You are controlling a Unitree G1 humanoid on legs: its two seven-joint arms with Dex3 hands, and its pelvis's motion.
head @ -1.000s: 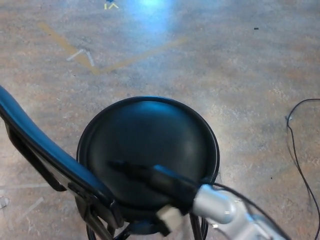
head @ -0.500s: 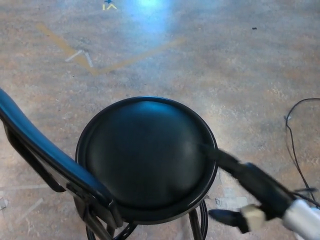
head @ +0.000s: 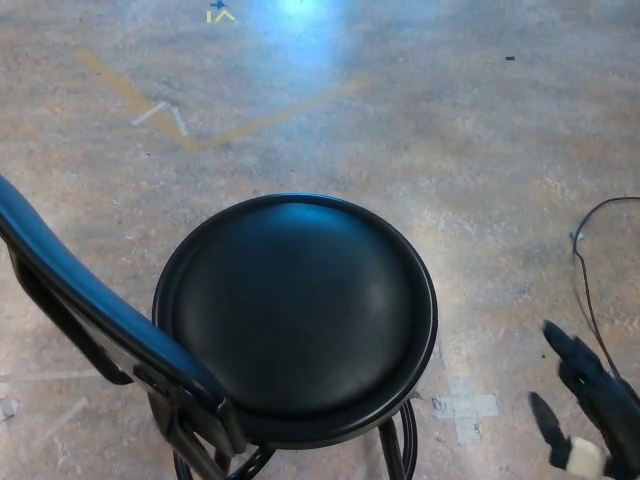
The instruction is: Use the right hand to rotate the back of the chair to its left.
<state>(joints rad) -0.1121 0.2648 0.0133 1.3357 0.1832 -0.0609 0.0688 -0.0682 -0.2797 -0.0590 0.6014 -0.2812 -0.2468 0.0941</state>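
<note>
A black chair with a round padded seat (head: 296, 310) stands in the middle of the head view. Its curved back (head: 90, 300) runs along the picture's left side, from the left edge down to the bracket under the seat's front left. My right hand (head: 585, 400) is at the bottom right corner, well off the seat and touching nothing, with its fingers (head: 562, 345) spread apart. The left hand does not show.
The chair stands on a mottled concrete floor with yellow painted lines (head: 240, 120) at the back left. A thin black cable (head: 590, 270) curves along the right edge. A patch of grey tape (head: 465, 408) lies on the floor by the seat's right.
My right hand has pulled back from over the seat's front, swinging right and down to the bottom right corner. The chair has stayed put with its back on the left.
</note>
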